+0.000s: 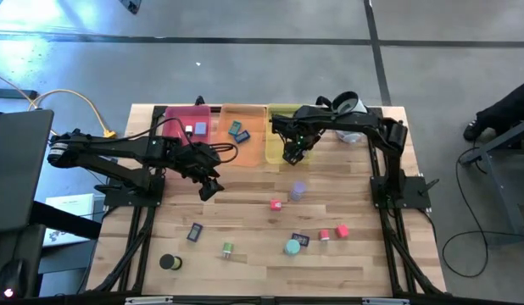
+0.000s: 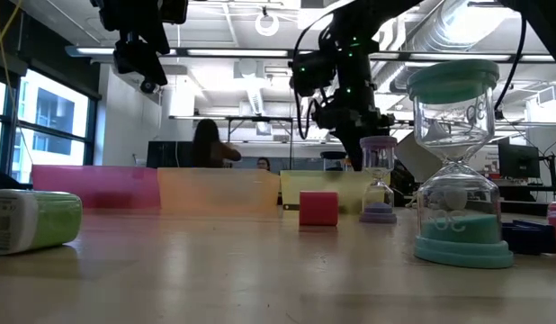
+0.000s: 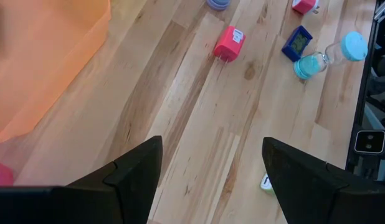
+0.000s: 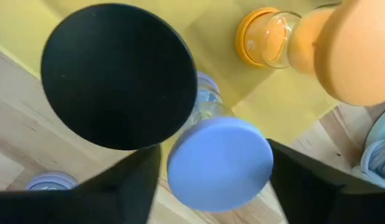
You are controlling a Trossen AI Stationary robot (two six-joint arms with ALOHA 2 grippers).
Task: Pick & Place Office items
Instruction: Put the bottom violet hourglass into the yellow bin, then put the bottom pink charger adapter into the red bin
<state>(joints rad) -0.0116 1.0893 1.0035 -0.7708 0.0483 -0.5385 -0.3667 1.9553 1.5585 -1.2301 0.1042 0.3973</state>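
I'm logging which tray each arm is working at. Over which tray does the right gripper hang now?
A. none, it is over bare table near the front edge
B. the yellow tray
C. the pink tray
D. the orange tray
B: in the high view the right gripper sits at the yellow tray, and its wrist view shows yellow tray floor behind hourglass-shaped timers between its fingers.

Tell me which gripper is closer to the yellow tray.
Right. The right gripper hangs over the yellow tray at its front edge, jaws open. The left gripper hovers over bare table, in front of the orange tray.
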